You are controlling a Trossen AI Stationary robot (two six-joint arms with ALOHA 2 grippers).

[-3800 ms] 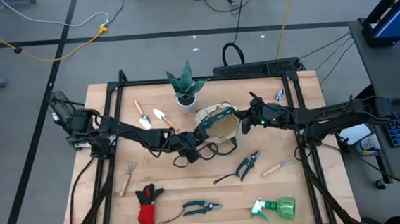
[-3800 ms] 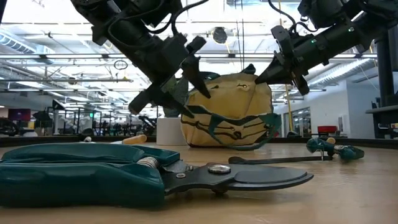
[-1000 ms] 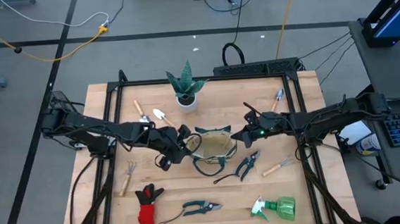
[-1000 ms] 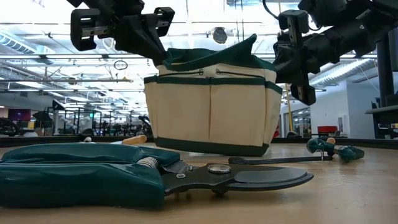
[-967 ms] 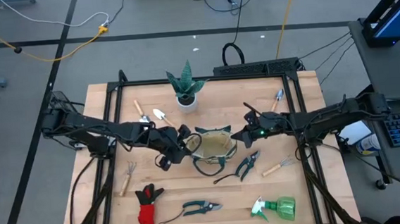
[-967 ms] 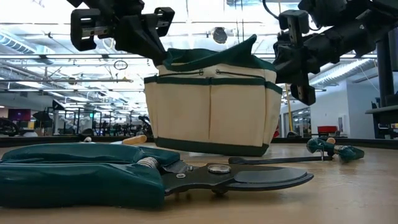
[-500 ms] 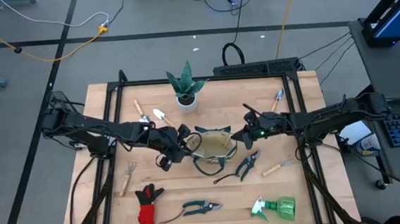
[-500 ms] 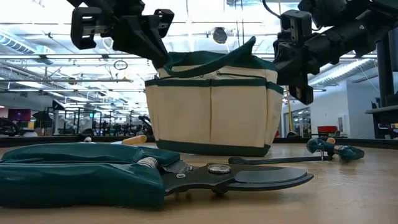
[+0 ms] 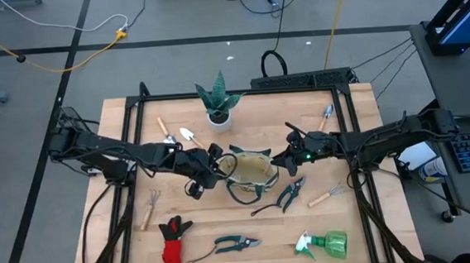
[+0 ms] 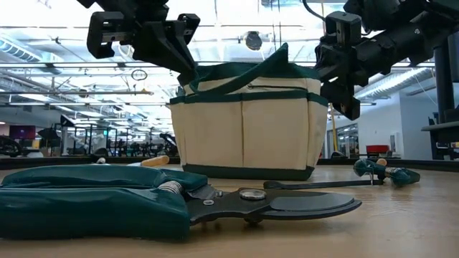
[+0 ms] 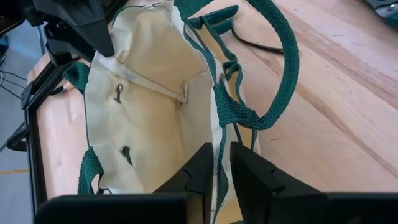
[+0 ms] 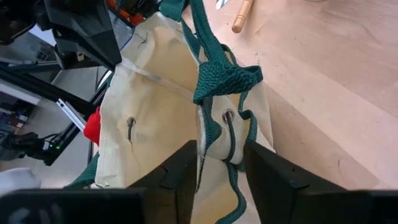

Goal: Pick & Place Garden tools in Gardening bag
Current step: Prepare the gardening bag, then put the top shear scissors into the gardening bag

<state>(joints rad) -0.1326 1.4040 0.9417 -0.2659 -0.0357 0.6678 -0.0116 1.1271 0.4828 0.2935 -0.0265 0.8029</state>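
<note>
The bag (image 9: 250,168) stands upright near the middle of the table (image 9: 366,222), soft and light I think, so its stiffer green rim, straddled by the slightly parted left gripper (image 11: 222,163) and right gripper (image 12: 221,163), is the best hold.

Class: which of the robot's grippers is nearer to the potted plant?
Left. The left gripper sits at the gardening bag's left rim, below the potted plant and slightly toward the front. The right gripper is at the bag's right rim, farther off.
</note>
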